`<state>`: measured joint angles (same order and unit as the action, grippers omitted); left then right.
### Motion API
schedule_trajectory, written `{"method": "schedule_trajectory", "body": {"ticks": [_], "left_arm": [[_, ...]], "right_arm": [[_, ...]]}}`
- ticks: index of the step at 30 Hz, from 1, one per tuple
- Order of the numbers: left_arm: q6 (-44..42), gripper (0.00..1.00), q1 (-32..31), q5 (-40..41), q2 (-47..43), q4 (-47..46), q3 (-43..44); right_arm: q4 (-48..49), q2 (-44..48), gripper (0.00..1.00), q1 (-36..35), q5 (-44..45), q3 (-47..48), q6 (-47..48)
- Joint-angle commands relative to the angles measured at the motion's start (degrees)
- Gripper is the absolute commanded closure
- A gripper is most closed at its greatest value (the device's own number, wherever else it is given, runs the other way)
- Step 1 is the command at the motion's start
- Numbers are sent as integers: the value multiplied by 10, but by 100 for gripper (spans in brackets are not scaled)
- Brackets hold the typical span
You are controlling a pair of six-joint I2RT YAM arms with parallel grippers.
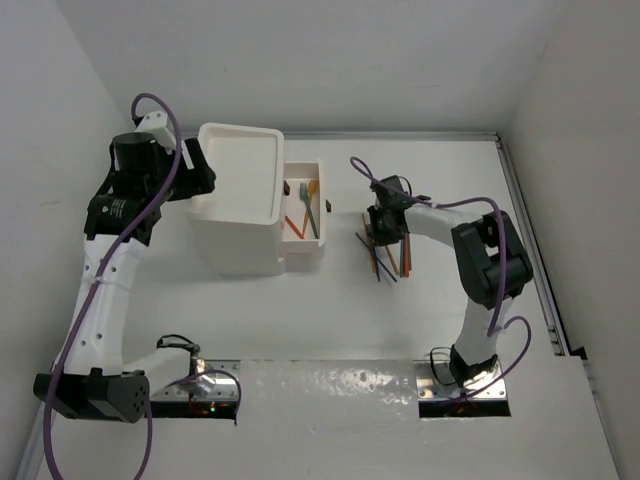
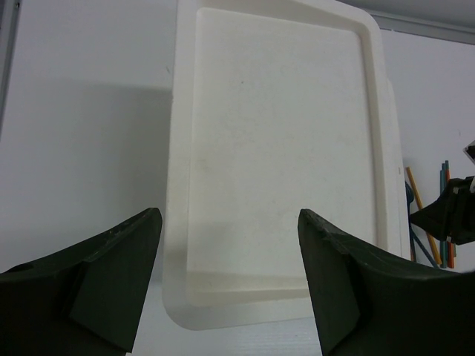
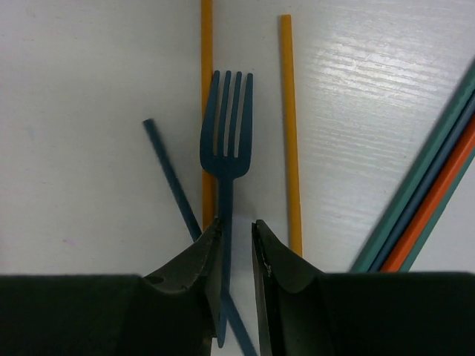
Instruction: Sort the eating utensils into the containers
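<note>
In the right wrist view a blue fork [image 3: 226, 148] is seen at the centre of the frame, tines toward the top, laid over an orange stick [image 3: 206, 74] and a blue stick [image 3: 167, 167]. Its handle is bracketed by the right gripper [image 3: 236, 226], whose jaws are only narrowly parted, with a sliver of table [image 3: 89, 111] visible beside the handle. The left gripper [image 2: 228, 219] is held wide with nothing in it over the tray-like top [image 2: 282, 148] of the white drawer unit [image 1: 240, 250] at upper left of the overhead view. To that unit's right one drawer [image 1: 305, 258] is pulled out with a few utensils [image 1: 308, 205] inside – orange and teal – while the loose pile [image 1: 385, 255] is spread at centre right.
</note>
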<state>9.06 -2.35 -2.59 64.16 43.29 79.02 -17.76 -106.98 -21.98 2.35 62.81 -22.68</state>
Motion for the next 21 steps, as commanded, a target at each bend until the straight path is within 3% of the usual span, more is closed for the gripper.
{"method": "schedule_trajectory", "body": {"ticks": [1, 15, 21], "left_arm": [[-4, 28, -8, 5, -18, -8, 2], [-8, 28, -8, 8, -17, -6, -1], [-10, 28, -8, 9, -16, -6, -3]], "right_arm": [[33, -4, 78, -1, -12, 21, 9], [37, -34, 76, -1, -2, 39, 7], [42, -51, 83, 4, 3, 34, 4]]}}
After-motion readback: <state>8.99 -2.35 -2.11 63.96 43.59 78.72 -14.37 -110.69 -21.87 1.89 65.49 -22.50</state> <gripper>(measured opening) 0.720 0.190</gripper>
